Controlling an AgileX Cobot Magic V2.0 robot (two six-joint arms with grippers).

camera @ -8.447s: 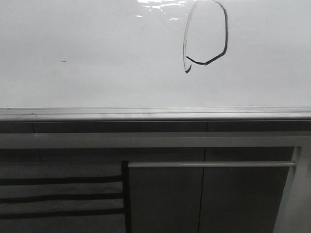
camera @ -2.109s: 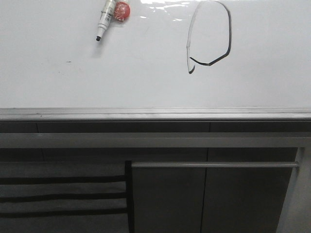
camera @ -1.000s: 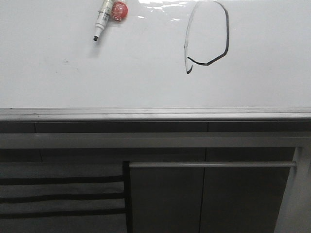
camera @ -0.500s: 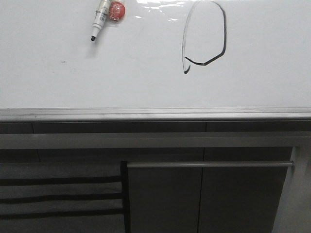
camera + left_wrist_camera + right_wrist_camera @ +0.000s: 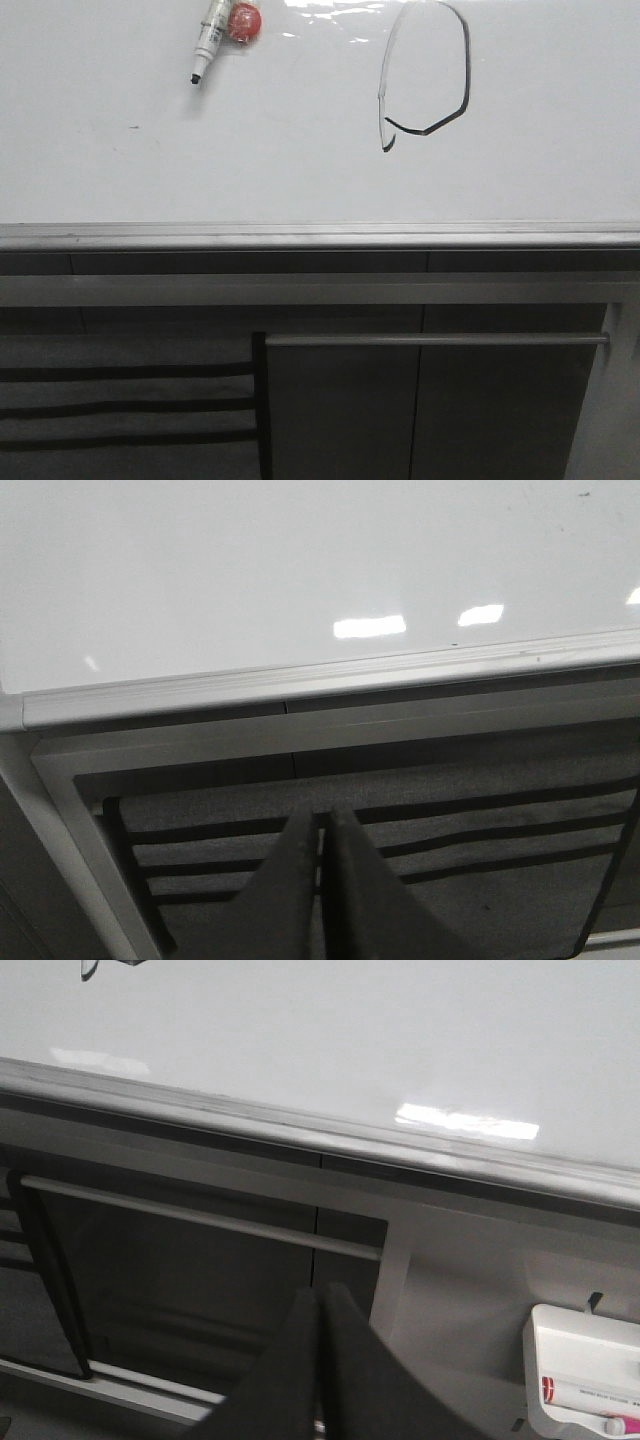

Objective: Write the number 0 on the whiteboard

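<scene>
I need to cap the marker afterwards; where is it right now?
In the front view the marker lies on the whiteboard, upper left, beside a red ball, left of the number 0.

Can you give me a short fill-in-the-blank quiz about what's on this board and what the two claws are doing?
1. The number 0 on the whiteboard is drawn in ____ ink.
2. Beside the marker sits a small ____ ball.
3. The left claw and right claw are both ____, holding nothing.

Missing words: black; red; shut

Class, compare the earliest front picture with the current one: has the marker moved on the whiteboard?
Yes. The marker was absent earlier; it now lies left of the number 0 on the whiteboard.
</scene>
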